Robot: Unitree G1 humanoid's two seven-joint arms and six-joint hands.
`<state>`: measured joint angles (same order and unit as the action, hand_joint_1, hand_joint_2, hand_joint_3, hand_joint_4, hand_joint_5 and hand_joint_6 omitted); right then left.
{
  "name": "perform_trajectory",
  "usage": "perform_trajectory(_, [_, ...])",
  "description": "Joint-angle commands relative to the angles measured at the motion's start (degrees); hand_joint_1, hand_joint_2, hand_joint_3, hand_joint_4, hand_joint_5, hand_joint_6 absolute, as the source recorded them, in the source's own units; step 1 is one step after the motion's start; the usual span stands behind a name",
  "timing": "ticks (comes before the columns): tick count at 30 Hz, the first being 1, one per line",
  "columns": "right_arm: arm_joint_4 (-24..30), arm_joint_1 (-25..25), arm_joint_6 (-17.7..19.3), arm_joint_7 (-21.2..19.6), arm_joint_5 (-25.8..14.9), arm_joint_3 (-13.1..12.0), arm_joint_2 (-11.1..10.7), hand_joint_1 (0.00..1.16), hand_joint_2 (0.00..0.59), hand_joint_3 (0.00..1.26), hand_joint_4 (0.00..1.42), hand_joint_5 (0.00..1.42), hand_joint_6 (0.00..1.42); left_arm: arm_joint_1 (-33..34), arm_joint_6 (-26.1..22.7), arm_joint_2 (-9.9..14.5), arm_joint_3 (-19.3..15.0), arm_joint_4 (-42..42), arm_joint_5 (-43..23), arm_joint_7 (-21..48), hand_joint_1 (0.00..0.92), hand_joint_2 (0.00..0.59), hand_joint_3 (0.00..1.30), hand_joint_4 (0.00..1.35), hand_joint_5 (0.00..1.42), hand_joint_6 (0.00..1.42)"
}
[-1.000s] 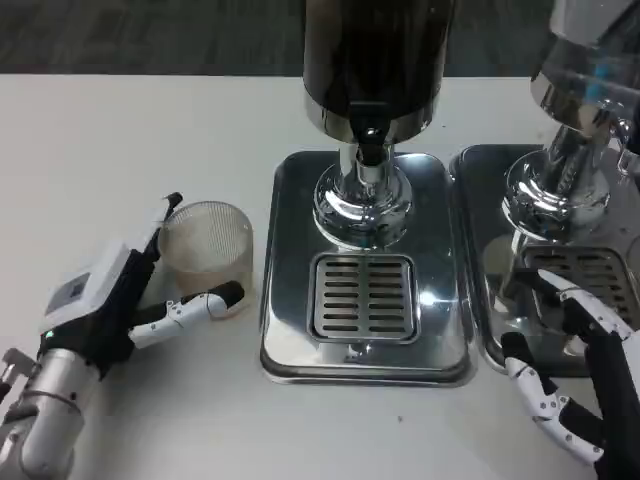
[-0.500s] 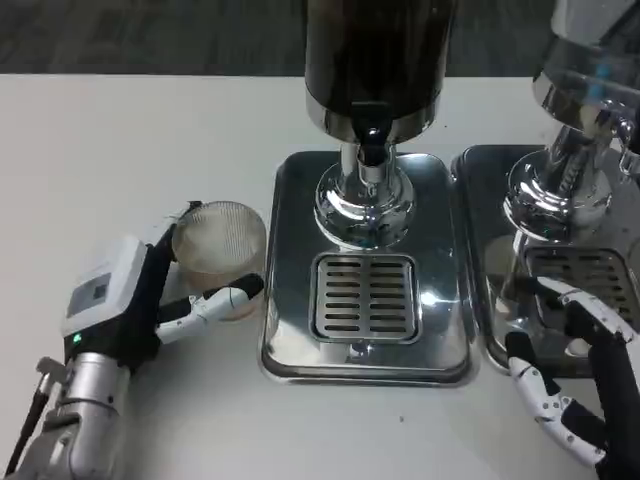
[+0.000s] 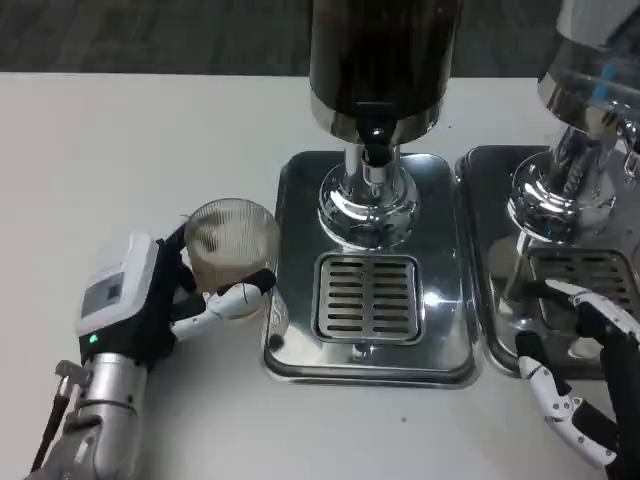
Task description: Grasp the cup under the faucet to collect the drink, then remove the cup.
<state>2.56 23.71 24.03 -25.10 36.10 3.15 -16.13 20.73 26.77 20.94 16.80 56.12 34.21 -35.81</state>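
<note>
A clear ribbed plastic cup [image 3: 232,247] is held in my left hand [image 3: 150,295], tilted toward the right, just left of the steel drip tray [image 3: 290,340]. The thumb and fingers wrap its sides. The dark drink dispenser [image 3: 378,70] stands at the back of the tray, with its faucet [image 3: 374,152] above the slotted grate [image 3: 366,297]. My right hand [image 3: 585,385] sits at the lower right with its fingers apart, holding nothing, in front of the second tray.
A second dispenser [image 3: 590,110] with its own steel tray [image 3: 500,300] stands to the right of the first. White table [image 3: 130,140] spreads to the left and along the front edge.
My left hand has closed on the cup and carried it right, up to the drip tray's left edge, tilting it. My right hand has slipped slightly lower and right.
</note>
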Motion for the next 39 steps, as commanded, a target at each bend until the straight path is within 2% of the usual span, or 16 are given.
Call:
perform_trajectory(1, [-0.29,-0.27,0.98,-0.23,-0.97,-0.38,0.17,0.38,0.429,0.38,0.33,0.3,0.42,0.08,1.72,-0.85,0.58,1.67,0.15,-2.07,0.231,0.11,0.47,0.62,0.9,1.16])
perform_trajectory(13, [-1.44,-0.82,1.97,-0.35,-1.4,-0.17,0.53,0.38,0.429,0.38,0.34,0.3,0.42,-1.8,3.59,-0.02,-0.13,1.76,-0.01,-6.46,0.257,0.124,0.58,0.77,1.05,1.29])
perform_trajectory(26, [-2.82,-1.68,2.84,-0.5,-1.72,-0.06,0.8,0.38,0.429,0.38,0.35,0.3,0.4,-5.9,6.59,2.79,-3.36,-2.69,-1.05,-8.98,0.253,0.127,0.59,0.77,1.06,1.3])
perform_trajectory(34, [-2.96,-1.7,3.11,-0.56,-1.91,-0.11,0.83,0.38,0.429,0.38,0.35,0.3,0.4,-8.96,8.54,3.6,-5.2,-9.93,-0.63,-9.05,0.245,0.128,0.59,0.77,1.06,1.3])
perform_trajectory(39, [-2.56,-1.52,3.3,-0.75,-1.85,-0.17,1.09,0.38,0.429,0.38,0.35,0.3,0.4,-10.05,9.86,2.86,-4.35,-16.0,0.23,-6.62,0.243,0.129,0.59,0.77,1.06,1.3])
